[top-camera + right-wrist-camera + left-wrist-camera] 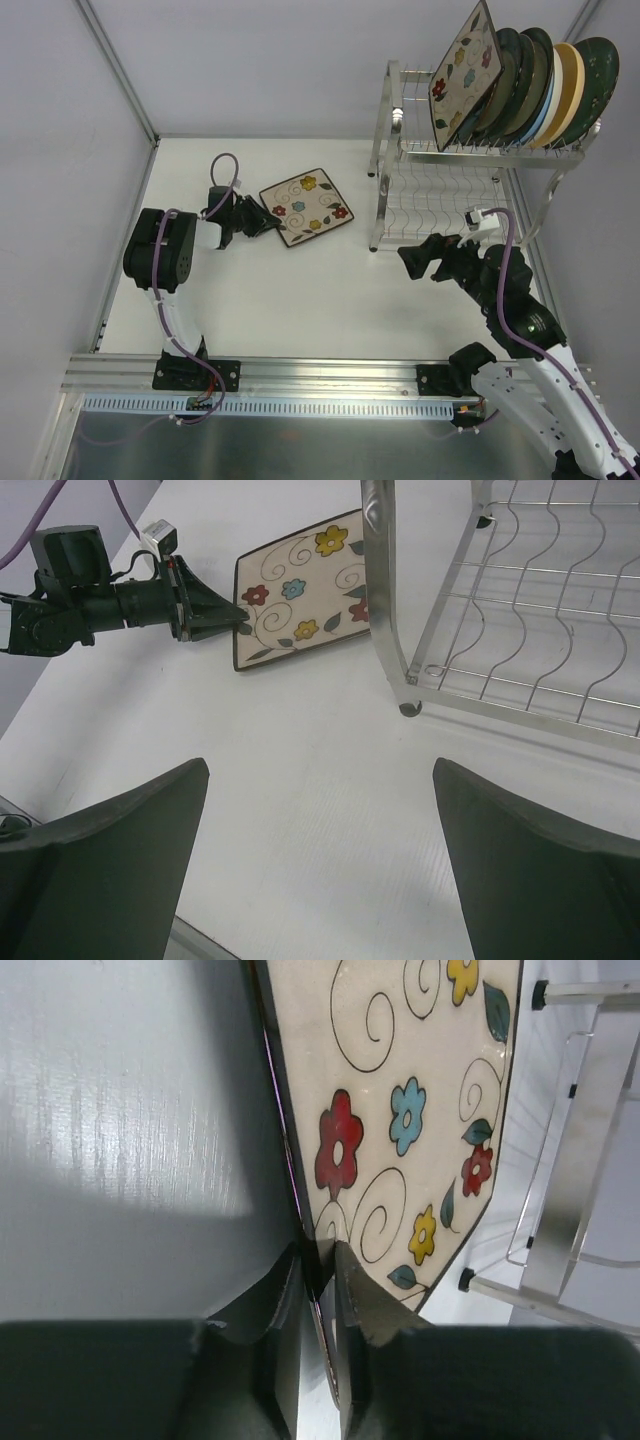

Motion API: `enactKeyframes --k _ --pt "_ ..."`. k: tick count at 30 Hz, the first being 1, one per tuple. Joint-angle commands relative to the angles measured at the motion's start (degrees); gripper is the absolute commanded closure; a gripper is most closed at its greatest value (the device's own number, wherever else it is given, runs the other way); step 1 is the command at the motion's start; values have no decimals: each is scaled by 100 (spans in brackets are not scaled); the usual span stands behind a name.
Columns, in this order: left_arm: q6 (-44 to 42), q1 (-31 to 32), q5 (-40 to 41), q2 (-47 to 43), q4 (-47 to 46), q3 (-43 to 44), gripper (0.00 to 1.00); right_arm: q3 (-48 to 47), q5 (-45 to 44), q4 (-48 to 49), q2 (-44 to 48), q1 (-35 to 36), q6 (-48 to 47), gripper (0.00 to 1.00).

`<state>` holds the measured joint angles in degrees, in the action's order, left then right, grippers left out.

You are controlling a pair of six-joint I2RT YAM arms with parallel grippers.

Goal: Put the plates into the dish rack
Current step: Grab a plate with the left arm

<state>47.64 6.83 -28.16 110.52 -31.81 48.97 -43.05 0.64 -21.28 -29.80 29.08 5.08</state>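
A square cream floral plate (307, 207) lies on the white table left of the silver dish rack (470, 150). My left gripper (266, 226) is shut on the plate's near-left edge; in the left wrist view the fingers (365, 1300) pinch the rim of the plate (410, 1110). The right wrist view shows the same plate (300, 600) held by the left gripper (235, 618). Several plates stand in the rack's upper shelf: a square floral one (463, 75), dark green ones (515, 80), a tan one (565, 90). My right gripper (420, 262) is open and empty in front of the rack's lower tier (520, 610).
The rack's lower wire shelf (430, 200) holds nothing. A rack foot (408, 708) stands just ahead of my right gripper. White walls enclose the table at the back and left, and an aluminium rail (300, 375) runs along the near edge.
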Motion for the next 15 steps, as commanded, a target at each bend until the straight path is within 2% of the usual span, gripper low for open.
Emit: enactKeyframes --k 1,3,7,15 --pt "-185 64 39 -30 307 -247 92 33 190 229 -43 10 160 0" --pt "-176 55 56 -206 290 -379 100 60 252 238 -78 10 212 0" --pt "-45 64 22 -636 211 -756 100 200 497 378 -166 36 396 0" --pt "474 55 -172 -2077 184 -1530 100 876 832 1195 -342 212 1275 0"
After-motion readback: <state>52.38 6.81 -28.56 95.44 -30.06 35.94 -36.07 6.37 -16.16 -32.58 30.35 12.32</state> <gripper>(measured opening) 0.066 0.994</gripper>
